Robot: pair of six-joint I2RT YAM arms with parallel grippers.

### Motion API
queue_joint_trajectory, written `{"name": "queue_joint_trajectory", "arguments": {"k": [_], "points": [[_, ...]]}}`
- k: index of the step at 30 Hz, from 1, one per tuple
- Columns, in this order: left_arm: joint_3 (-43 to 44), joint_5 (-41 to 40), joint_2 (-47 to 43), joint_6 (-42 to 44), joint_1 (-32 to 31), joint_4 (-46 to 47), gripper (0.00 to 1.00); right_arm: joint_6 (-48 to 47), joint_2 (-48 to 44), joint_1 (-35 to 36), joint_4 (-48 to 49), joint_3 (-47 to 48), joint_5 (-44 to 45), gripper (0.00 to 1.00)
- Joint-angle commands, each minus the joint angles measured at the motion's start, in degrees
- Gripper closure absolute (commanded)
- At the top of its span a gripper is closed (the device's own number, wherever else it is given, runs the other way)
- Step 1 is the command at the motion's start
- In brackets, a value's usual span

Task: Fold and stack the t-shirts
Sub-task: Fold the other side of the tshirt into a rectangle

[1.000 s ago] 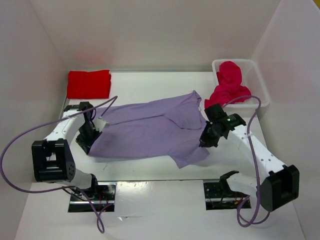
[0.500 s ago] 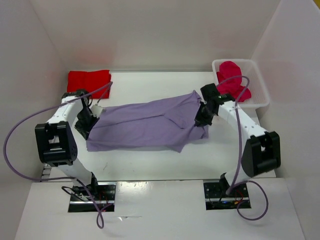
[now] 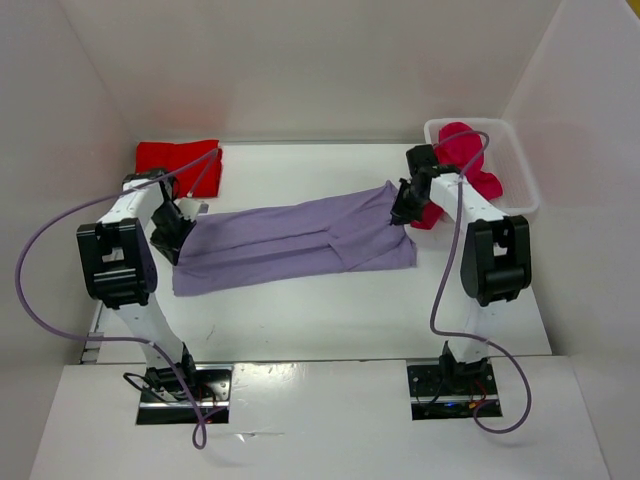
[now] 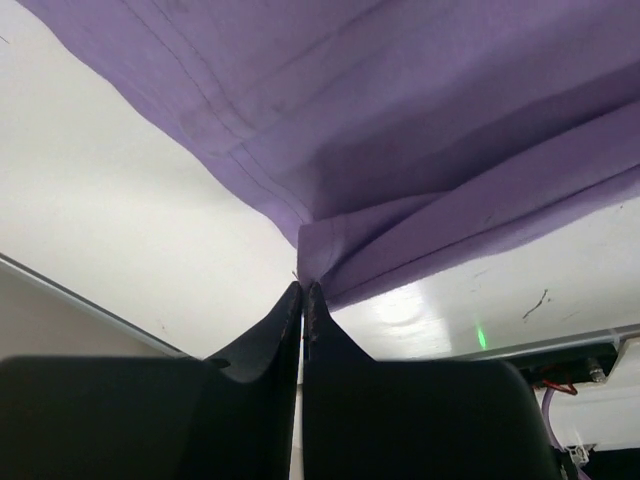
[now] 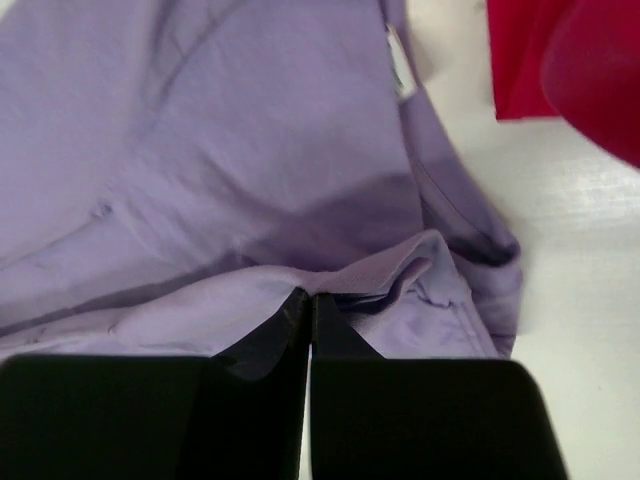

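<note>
Lavender t-shirt point(image 3: 300, 245) is spread across the middle of the desk point(image 3: 300, 320) as a long band running left to right, its near edge doubled over lengthwise.

Left end effector point(image 3: 172, 232): jaws pressed together on a pinched fold at the shirt's left end. The cloth is seen gathered right at the fingertips in the left wrist view point(image 4: 303, 290).

Right end effector point(image 3: 406, 204): jaws likewise closed on a bunched edge at the shirt's right end, near the collar label, as seen in the right wrist view point(image 5: 310, 296).

The cloth between the two grips lies mostly flat, with slight creasing.

Progress, as judged:
- Bright red t-shirt point(image 3: 178, 167) is folded into a neat rectangle at the far left corner. Counted as done; it is taken as the base of the stack.
- The lavender shirt is mid-fold. The lengthwise fold appears partly made. Crosswise folds and transfer onto the red one remain.
- Crimson t-shirt point(image 3: 462, 150) is crumpled, partly in the white plastic bin point(image 3: 522, 170) and partly draped over its near wall onto the desk, just beside the right end effector. Not yet started.

Roughly one shirt of three is finished.
</note>
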Motion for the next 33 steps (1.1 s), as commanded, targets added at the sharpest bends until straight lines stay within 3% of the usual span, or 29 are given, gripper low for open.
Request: {"name": "queue_joint_trajectory", "arguments": {"k": [1, 13, 16, 18, 20, 23, 24, 26, 29, 33], "points": [[2.54, 0.51, 1.08, 0.02, 0.25, -0.23, 1.0, -2.68, 0.72, -0.29, 3.65, 4.9, -0.61, 1.0], [2.55, -1.6, 3.72, -0.51, 0.25, 2.41, 1.0, -4.27, 10.91, -0.29, 1.02, 15.79, 1.67, 1.0], [3.42, -2.3, 5.12, -1.56, 0.25, 2.94, 0.94, -4.27, 12.58, -0.29, 0.49, 16.85, 2.2, 1.0], [5.35, -2.3, 5.82, -2.17, 0.77, 2.94, 0.89, -4.27, 13.29, -0.29, 1.1, 16.86, 2.2, 0.87], [7.11, -1.25, 6.35, -2.18, 1.56, 2.94, 0.8, -4.8, 13.82, -0.29, 1.72, 18.17, 2.72, 0.66], [11.94, 1.03, 6.88, -3.32, 3.32, 2.42, 0.69, -5.33, 13.12, -0.29, 2.86, 20.1, 2.73, 0.56], [14.65, 3.04, 6.88, -4.1, 4.54, 2.41, 0.69, -5.85, 12.33, 0.49, 2.86, 20.11, 3.95, 0.56], [17.04, 5.16, 6.19, -5.69, 5.95, 2.41, 0.57, -6.56, 9.01, 1.98, 4.17, 20.11, 6.06, 0.55], [18.46, 6.66, 4.43, -6.48, 7.98, 2.41, 0.57, -7.17, 2.52, 4.36, 4.71, 16.87, 10.37, 0.53], [8.64, 5.78, -0.92, -3.33, 8.68, -0.31, 0.52, -1.65, -6.64, 4.36, 3.21, 3.03, 13.88, 0.48]]}}
